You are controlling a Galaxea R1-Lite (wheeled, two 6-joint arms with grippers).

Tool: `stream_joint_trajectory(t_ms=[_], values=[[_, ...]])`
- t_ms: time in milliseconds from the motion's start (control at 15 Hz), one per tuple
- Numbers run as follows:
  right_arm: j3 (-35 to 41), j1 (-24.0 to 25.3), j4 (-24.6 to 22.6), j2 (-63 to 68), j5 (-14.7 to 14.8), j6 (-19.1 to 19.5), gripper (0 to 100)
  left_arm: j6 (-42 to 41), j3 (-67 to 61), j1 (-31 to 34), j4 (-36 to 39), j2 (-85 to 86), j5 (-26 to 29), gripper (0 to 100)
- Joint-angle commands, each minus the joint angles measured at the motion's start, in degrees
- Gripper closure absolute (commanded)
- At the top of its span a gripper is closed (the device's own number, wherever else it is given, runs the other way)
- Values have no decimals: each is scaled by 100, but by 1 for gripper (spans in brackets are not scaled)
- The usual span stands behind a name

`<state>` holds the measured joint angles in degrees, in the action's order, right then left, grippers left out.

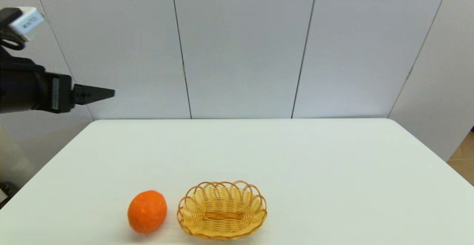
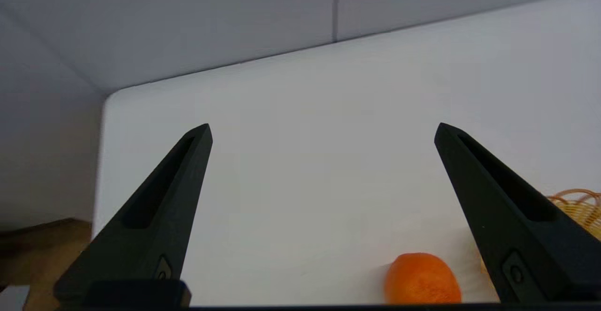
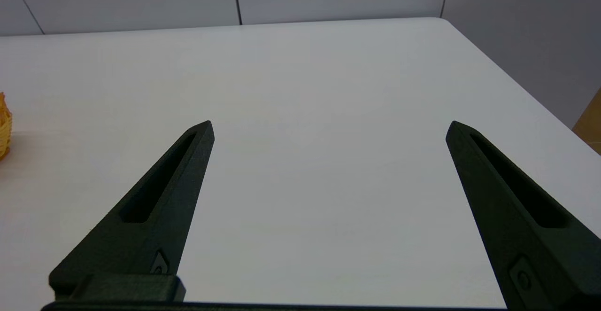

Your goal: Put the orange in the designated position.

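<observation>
A: Head view first. Where does the bright orange, dimpled round fruit (image 1: 147, 211) lie?

B: On the white worktop (image 1: 259, 152), near its front edge, a little left of the middle. Just beside it, on its right and not touching it, stands a shallow oval wicker basket (image 1: 222, 210) with a looped rim. Nothing lies in the basket.

A: And the left arm?

B: It is raised high at the left side, well above the worktop and past its left edge. The black forearm lies roughly level and the left gripper (image 1: 107, 93) points to the right, against the grey wall panels (image 1: 240, 45). A small white block (image 1: 26, 23) sits on top of the arm, with a black cable looped beside it.

A: How do its jaws stand?

B: In the left wrist view they are spread wide, the left gripper (image 2: 323, 132) holding nothing, with bare worktop between the two black fingers (image 2: 155, 217). The orange (image 2: 421, 280) shows low beside the inner edge of one finger, well apart from the tips, and a bit of the wicker basket (image 2: 580, 205) peeps out behind that finger.

A: The right arm?

B: It does not show in the head view. Its own wrist view has the right gripper (image 3: 329, 130) over the bare right part of the worktop, jaws likewise spread wide and empty. A sliver of the basket (image 3: 3, 130) sits at the edge there.
</observation>
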<state>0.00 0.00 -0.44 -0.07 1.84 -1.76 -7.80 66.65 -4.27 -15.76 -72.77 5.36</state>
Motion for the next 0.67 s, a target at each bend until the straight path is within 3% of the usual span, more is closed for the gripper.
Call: stream_joint_trajectory(t_ms=[67,667], values=[[0,0,0,-1,0,0,0,-2,-881,646,328,1414,-18,0],[0,0,0,-1,0,0,0,24,-2525,849,1998,3357,0,0]])
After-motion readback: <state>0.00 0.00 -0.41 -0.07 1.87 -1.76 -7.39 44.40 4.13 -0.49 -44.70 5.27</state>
